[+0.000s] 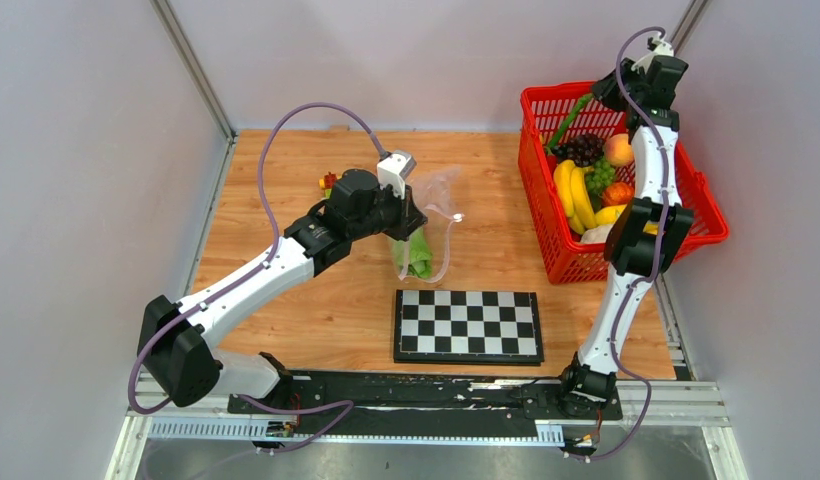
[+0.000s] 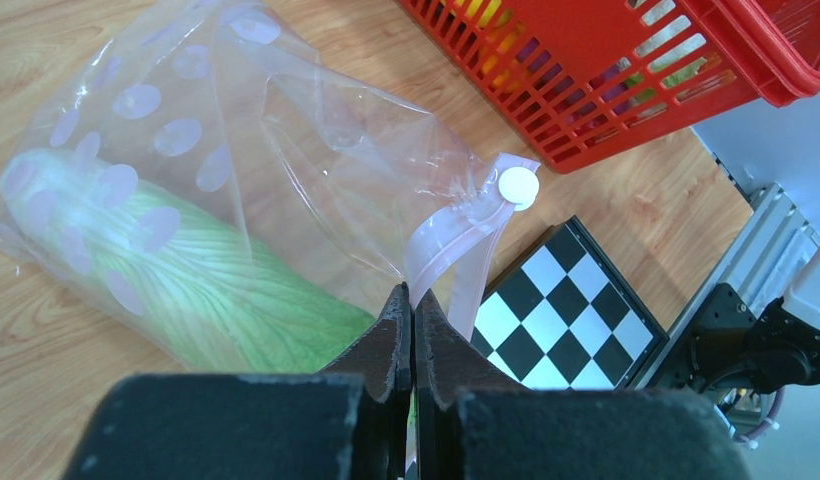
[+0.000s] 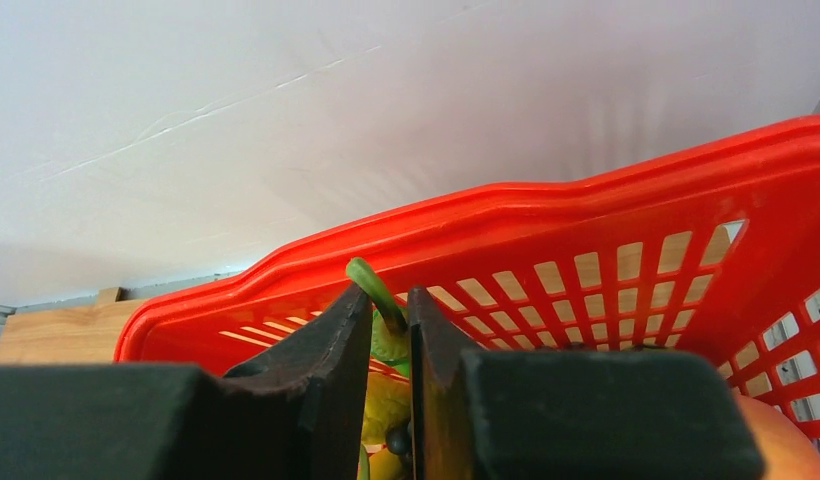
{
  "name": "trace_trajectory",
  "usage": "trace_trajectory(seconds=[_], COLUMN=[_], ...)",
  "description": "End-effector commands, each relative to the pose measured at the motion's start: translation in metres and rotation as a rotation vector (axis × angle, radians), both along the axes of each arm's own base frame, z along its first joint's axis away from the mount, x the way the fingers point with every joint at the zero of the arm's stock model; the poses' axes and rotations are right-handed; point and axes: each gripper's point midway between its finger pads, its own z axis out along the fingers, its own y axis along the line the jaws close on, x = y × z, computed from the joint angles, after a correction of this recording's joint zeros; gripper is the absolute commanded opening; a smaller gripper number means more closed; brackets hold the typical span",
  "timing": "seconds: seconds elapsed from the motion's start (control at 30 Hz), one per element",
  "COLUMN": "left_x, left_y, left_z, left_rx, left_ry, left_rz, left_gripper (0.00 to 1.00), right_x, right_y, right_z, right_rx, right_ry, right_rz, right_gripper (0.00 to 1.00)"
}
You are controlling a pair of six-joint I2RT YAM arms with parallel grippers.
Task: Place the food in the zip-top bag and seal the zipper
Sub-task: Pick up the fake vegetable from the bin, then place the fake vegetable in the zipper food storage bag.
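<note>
Zip-top bag (image 1: 433,215) sits near the middle of the wooden table (image 1: 286,300), just beyond the far edge of the chessboard (image 1: 467,325), its mouth lifted and part open. Green leafy lettuce (image 2: 216,300) lies inside it, along the bottom. The left gripper (image 2: 412,300) has its jaws pressed fully together on the pale pink zipper (image 2: 456,235), close to the white round slider (image 2: 518,187).

At the right of the table stands the red mesh basket (image 1: 586,262), holding bananas (image 1: 574,195), dark grapes (image 1: 583,150), a peach (image 1: 618,150) and green grapes (image 1: 600,175). The right gripper (image 3: 391,305) hangs over the middle of the basket's far edge, jaws drawn narrow around the stem end of the long green pod (image 3: 378,290), seemingly touching it on both sides.
</note>
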Motion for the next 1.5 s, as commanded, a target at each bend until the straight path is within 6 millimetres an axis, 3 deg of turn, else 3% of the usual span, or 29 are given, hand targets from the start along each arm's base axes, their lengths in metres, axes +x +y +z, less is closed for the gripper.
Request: trace_trajectory(seconds=[0.0, 0.07, 0.17, 0.23, 0.37, 0.53, 0.73, 0.93, 1.1, 1.2, 1.47], left_x=[-0.001, -0.002, -0.003, -0.004, -0.005, -0.006, -0.006, -0.005, -0.004, -0.004, -0.003], left_y=[-0.002, -0.002, -0.001, -0.001, 0.000, 0.000, -0.004, -0.006, -0.009, -0.011, -0.016], left_z=[0.025, 0.025, 0.026, 0.026, 0.027, 0.027, 0.027, 0.027, 0.026, 0.027, 0.031], left_rx=[-0.054, -0.057, -0.062, -0.063, -0.065, -0.073, -0.083, -0.079, -0.081, -0.089, -0.114], left_ry=[-0.041, -0.040, -0.040, -0.040, -0.038, -0.034, -0.026, -0.021, -0.013, -0.008, 0.010], left_rz=[-0.013, -0.014, -0.014, -0.014, -0.013, -0.012, -0.024, -0.031, -0.039, -0.043, -0.044], left_gripper=[0.00, 0.00, 0.00, 0.00, 0.00, 0.00, 0.00, 0.00, 0.00, 0.00, 0.00], right_x=[0.005, 0.005, 0.005, 0.002, -0.019, -0.074, -0.156, -0.222, -0.284, -0.315, -0.399], right_y=[0.002, 0.003, 0.004, 0.009, 0.027, 0.060, 0.081, 0.102, 0.123, 0.134, 0.188], right_z=[0.035, 0.035, 0.034, 0.039, 0.084, 0.150, 0.195, 0.205, 0.231, 0.238, 0.224], right_rx=[-0.022, -0.022, -0.025, -0.022, -0.006, -0.005, -0.043, -0.091, -0.169, -0.195, -0.242], right_ry=[-0.104, -0.105, -0.105, -0.111, -0.188, -0.376, -0.584, -0.704, -0.843, -0.896, -1.003], right_rz=[0.018, 0.022, 0.038, 0.056, 0.133, 0.235, 0.222, 0.240, 0.279, 0.293, 0.523], right_gripper=[0.22, 0.25, 0.04, 0.00, 0.00, 0.00, 0.00, 0.00, 0.00, 0.00, 0.00])
